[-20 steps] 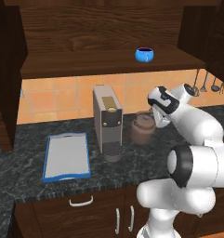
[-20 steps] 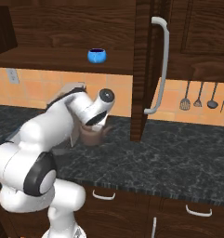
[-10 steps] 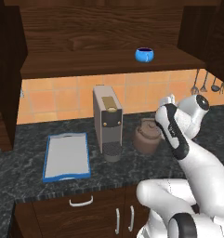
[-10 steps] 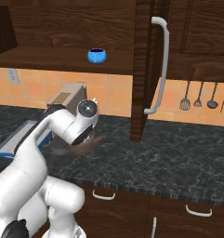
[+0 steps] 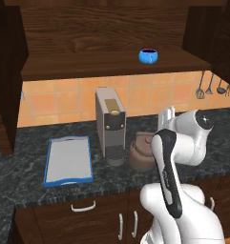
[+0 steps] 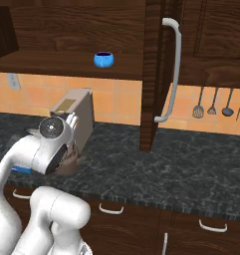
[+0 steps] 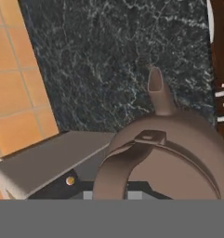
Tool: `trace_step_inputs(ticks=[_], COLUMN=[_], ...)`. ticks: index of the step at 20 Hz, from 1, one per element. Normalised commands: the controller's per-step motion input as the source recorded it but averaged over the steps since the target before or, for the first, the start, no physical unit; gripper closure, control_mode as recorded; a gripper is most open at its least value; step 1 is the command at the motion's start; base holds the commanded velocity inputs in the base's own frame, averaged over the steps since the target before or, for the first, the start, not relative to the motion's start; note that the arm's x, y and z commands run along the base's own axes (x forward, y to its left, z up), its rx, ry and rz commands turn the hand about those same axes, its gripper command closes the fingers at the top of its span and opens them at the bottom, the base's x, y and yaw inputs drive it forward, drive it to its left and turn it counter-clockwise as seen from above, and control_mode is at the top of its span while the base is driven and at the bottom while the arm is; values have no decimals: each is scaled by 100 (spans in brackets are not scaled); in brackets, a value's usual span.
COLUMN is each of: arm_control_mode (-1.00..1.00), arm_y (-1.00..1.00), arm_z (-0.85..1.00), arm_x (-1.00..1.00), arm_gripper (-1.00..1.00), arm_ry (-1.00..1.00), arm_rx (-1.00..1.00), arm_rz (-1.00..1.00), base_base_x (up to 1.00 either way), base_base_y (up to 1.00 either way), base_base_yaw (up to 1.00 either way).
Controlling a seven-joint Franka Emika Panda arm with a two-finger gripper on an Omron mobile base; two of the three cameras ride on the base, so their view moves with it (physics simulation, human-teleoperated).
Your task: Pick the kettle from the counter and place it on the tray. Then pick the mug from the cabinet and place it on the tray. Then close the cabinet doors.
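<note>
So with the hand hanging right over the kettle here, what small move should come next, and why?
Probably a short move left to carry the held kettle toward the tray. The hand view looks down on the kettle from close above, handle arching across it and spout pointing away, and fingertips show on both sides of the handle, so the kettle is gripped. The kettle is held over the counter beside the coffee machine; the tray holds nothing.

Orange tile backsplash [image 5: 54, 101] w/ hanging utensils [image 6: 218, 103] — dark wood lower drawers [image 5: 83, 221], silver handles.
</note>
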Motion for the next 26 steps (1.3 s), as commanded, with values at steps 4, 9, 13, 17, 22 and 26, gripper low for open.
trace_step_inputs(ticks=[4, 9, 13, 17, 22, 26], arm_control_mode=[-100, -100, -100, -100, -100, -100], arm_y=[100, 100, 100, 100, 67, 22], arm_z=[9, 5, 0, -2, -6, -5], arm_x=[-55, -22, 13, 32, 37, 32], arm_gripper=[100, 100, 100, 100, 100, 100], arm_ry=[0, 0, 0, -3, -1, 0], arm_rx=[0, 0, 1, 1, 1, 0], arm_rz=[-8, -7, -9, -10, -6, 0], base_base_x=[0, 0, 0, 0, 0, 0], base_base_y=[0, 0, 0, 0, 0, 0], base_base_yaw=[0, 0, 0, 0, 0, 0])
